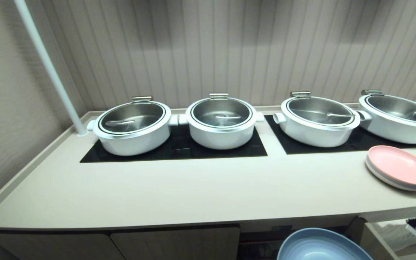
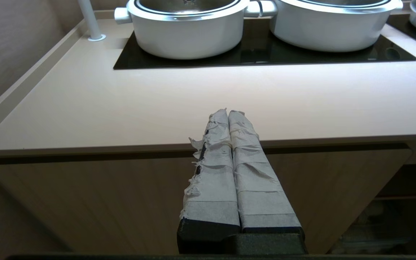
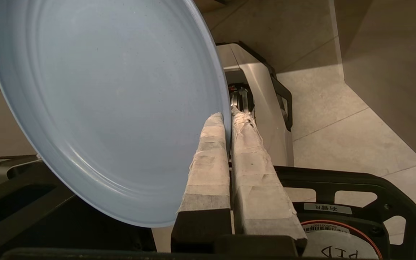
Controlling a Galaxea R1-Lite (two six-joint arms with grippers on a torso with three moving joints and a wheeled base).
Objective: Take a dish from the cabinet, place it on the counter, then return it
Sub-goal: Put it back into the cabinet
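The light-blue dish (image 1: 323,247) hangs low in front of the counter (image 1: 193,191), below its front edge, next to the cabinet's dark opening (image 1: 258,249). In the right wrist view the dish (image 3: 103,108) fills much of the left half of the frame, and my right gripper (image 3: 229,117) is shut on its rim, one taped finger (image 3: 209,159) on each face. My left gripper (image 2: 228,112) is shut on nothing, held still before a closed cabinet door (image 2: 103,187) just under the counter edge (image 2: 157,104).
Several white pots with glass lids (image 1: 222,122) stand on black cooktop panels (image 1: 179,148) at the back of the counter. A plate stack topped with pink (image 1: 399,171) sits at the right end. A white pole (image 1: 49,65) rises at the left wall.
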